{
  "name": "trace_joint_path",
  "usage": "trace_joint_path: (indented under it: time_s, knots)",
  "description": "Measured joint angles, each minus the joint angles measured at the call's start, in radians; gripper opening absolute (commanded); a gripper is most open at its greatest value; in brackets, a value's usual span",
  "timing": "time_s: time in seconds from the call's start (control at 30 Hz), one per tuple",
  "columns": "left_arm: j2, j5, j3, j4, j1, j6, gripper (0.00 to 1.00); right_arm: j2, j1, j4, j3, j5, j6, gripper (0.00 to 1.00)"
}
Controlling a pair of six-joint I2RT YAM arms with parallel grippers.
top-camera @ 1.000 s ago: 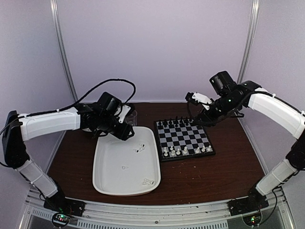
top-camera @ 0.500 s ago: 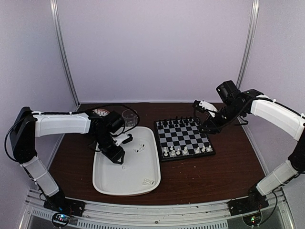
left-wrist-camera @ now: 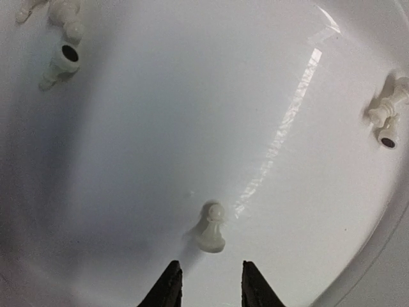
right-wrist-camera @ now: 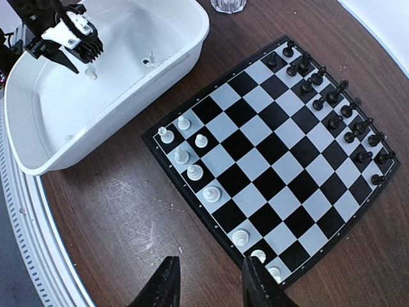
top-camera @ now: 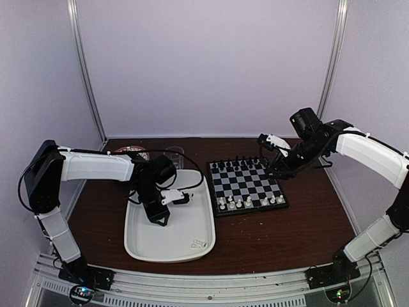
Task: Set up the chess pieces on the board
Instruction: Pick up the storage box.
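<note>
Left wrist view first: my left gripper (left-wrist-camera: 209, 293) points down into the white tray (left-wrist-camera: 160, 128), its jaws a modest way apart with nothing between them. One white pawn (left-wrist-camera: 211, 228) lies on its side on the tray floor just beyond the fingertips, in line with the gap and untouched. More white pieces (left-wrist-camera: 62, 45) lie tipped over at the upper left of the frame, and a couple more lie at the right edge.

Over to the top external view: the tray sits left of centre on the brown table (top-camera: 287, 236), with the chessboard (top-camera: 246, 184) just beside it on the right. Several white chessmen (top-camera: 249, 202) stand along the board's lower rows, and the black chessmen (top-camera: 238, 164) line its upper edge. A clear cup (top-camera: 172, 155) stands just above the tray.

Right wrist view now: my right gripper (right-wrist-camera: 211, 284) hangs in the air over the board, fingers at the bottom of the frame. Its jaws are parted and hold nothing.
</note>
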Motion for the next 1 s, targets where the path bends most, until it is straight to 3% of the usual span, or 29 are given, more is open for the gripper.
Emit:
trace_joint_path:
  time_s: [0.73,1.0]
  knots:
    - [0.080,-0.070,-0.006,0.063,-0.037,0.091,0.28,0.000,-0.005,0.004,-0.002,-0.001,-0.015,0.37]
    - [0.081,-0.085,-0.006,0.064,-0.041,0.093,0.16,0.000,-0.005,0.005,-0.002,-0.002,-0.015,0.36]
